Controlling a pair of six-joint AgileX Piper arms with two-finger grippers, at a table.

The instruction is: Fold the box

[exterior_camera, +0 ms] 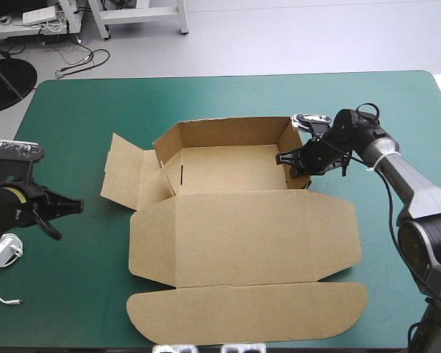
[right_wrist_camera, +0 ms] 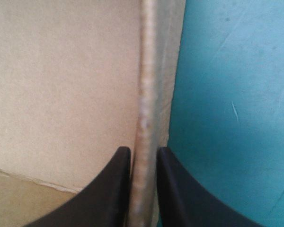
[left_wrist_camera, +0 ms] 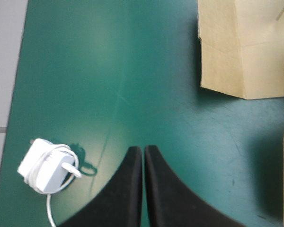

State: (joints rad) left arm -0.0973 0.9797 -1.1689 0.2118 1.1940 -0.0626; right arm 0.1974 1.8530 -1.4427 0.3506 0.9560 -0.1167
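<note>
Logging the brown box (exterior_camera: 242, 243) mid-table on the teal-green cover (exterior_camera: 81, 110), part-built. Starting at the near table edge: spotting the rounded tuck flap (exterior_camera: 250, 312) flat on the cover, then the wide lid panel (exterior_camera: 242, 235) just beyond, also flat, with both side tabs splayed out. Marking the left gripper (left_wrist_camera: 142, 150) off to the box's left, near the left table edge, black fingers pressed together into one point, holding nothing, well apart from the board. Noting a white charger (left_wrist_camera: 47, 165) with its cord just beside it on the cover. Moving farther: finding the tray (exterior_camera: 228, 168) behind the lid, with far wall and right wall (exterior_camera: 288, 136) raised. Tagging the left side as unfinished: slanted left wall up, but with its outer flap (exterior_camera: 125, 173) sticking out above the cover outside the tray, not tucked in. Hard to judge that wall's hold from the high view. Placing the right gripper (right_wrist_camera: 144, 153) at the tray's right wall, fingers all but closed, pinching the wall's top edge between them, one finger on the tray side and one on the cover side. Judging progress at roughly halfway: tray walls mostly raised, right wall in the grip, left flap left to fold over and tuck, lid and tuck flap lying open.
</note>
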